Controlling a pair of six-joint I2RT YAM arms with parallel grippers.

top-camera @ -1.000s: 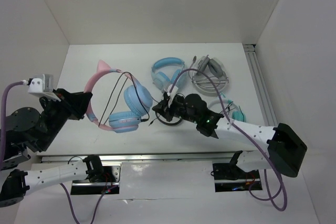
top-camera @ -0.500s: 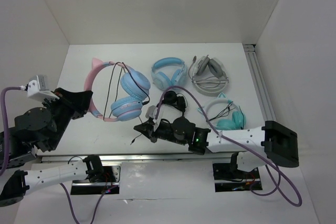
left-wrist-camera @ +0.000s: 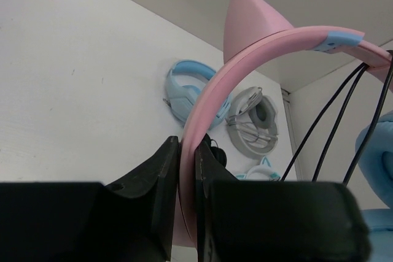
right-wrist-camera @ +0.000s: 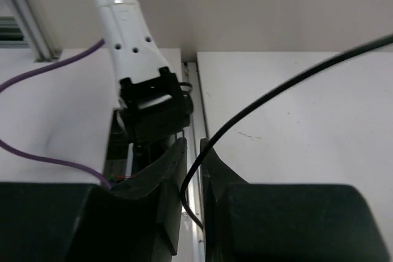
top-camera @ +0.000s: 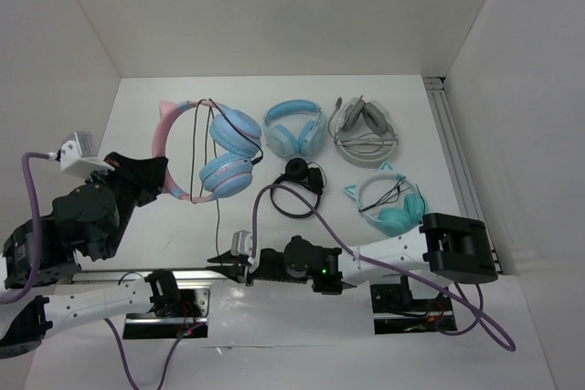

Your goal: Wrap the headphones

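The headphones (top-camera: 224, 148) have a pink cat-eared headband (left-wrist-camera: 245, 53) and light blue ear cups, and are held up at the left of the table. My left gripper (top-camera: 161, 174) is shut on the pink headband, which runs between its jaws in the left wrist view (left-wrist-camera: 187, 157). The thin dark cable (top-camera: 218, 218) loops over the band and hangs straight down toward the table's near edge. My right gripper (top-camera: 219, 260) sits at that edge and is slightly open around the cable (right-wrist-camera: 276, 93), which passes between its jaws (right-wrist-camera: 191, 164).
All-blue headphones (top-camera: 294, 127) and grey-white headphones (top-camera: 364, 125) lie at the back. Teal-cupped, white-banded cat-ear headphones (top-camera: 393, 203) lie at the right. Small black headphones lie mid-table. A metal rail (top-camera: 452, 152) runs along the right wall.
My right gripper has swung from mid-table to the near edge at the left, pulling the cable down straight. My left gripper has turned the headphones and shifted them slightly back.
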